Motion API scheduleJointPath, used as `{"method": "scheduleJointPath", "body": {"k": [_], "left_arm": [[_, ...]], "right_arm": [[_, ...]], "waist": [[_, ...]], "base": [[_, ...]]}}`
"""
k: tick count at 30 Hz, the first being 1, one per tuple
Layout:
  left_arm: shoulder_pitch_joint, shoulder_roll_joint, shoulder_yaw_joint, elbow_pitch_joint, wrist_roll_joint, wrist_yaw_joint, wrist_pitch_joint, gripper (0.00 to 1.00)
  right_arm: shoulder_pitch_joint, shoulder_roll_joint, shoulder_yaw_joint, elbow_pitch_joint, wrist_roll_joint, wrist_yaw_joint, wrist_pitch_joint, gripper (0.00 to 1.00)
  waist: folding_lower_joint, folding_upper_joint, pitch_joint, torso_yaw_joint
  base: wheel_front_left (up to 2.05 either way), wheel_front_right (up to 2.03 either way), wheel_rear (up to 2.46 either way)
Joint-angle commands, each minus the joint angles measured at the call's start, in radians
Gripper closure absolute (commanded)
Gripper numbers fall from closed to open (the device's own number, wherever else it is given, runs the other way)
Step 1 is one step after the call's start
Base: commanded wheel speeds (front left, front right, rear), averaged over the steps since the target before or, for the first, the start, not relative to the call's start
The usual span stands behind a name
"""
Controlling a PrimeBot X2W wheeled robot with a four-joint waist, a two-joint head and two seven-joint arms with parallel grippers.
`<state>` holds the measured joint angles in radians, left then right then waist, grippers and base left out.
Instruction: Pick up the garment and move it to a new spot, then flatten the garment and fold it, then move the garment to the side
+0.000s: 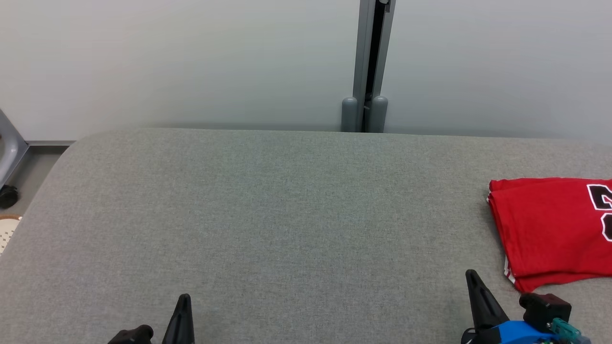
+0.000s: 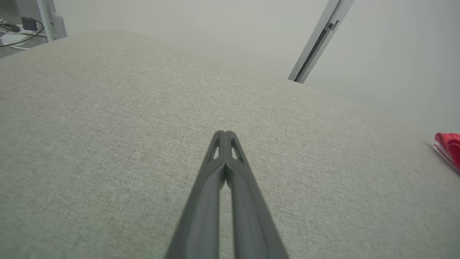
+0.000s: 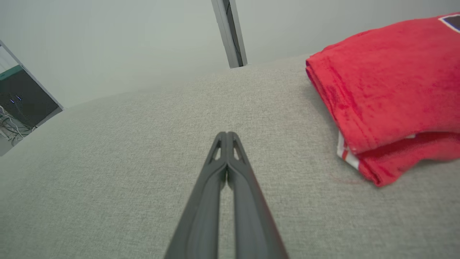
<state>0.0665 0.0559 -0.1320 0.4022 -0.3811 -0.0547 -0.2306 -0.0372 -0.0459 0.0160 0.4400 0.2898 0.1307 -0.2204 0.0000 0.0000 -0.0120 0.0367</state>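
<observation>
Garment (image 1: pixel 550 229), red, lies folded at 3 o'clock on the grey table (image 1: pixel 287 215), its right part cut off in the head view, so how close it sits to the table edge I cannot tell. Right gripper (image 1: pixel 471 276), fingers pressed together and empty, stands just off the garment's 7 o'clock corner; left gripper (image 1: pixel 183 300), likewise closed on nothing, sits at 7 o'clock, well apart. Risk: a right-arm swing toward 3 o'clock would likely snag the loose lower layer and spoil the fold, or shove the stack overboard.

Big grey cloth table (image 1: pixel 267 215). Pale wall (image 1: pixel 167 57) behind, grey post (image 1: pixel 370 57) up its middle. Wires (image 2: pixel 18 30) lie past table's far corner.
</observation>
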Motion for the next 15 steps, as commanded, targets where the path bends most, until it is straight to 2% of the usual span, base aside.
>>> {"method": "scheduleJointPath", "body": {"k": [1, 15], "left_arm": [[-0.026, 0.0, 0.017, -0.022, -0.049, -0.006, 0.011, 1.0], [-0.056, -0.001, 0.06, -0.05, -0.274, -0.02, 0.073, 1.0]], "right_arm": [[-0.02, -0.002, -0.009, -0.023, 0.054, 0.0, 0.011, 1.0], [-0.028, -0.003, -0.029, -0.061, 0.295, 0.0, 0.07, 1.0]], "waist": [[0.0, 0.0, 0.0, -0.001], [0.0, 0.0, 0.002, -0.005]], "base": [[0.0, 0.0, 0.0], [0.0, 0.0, 0.0]]}}
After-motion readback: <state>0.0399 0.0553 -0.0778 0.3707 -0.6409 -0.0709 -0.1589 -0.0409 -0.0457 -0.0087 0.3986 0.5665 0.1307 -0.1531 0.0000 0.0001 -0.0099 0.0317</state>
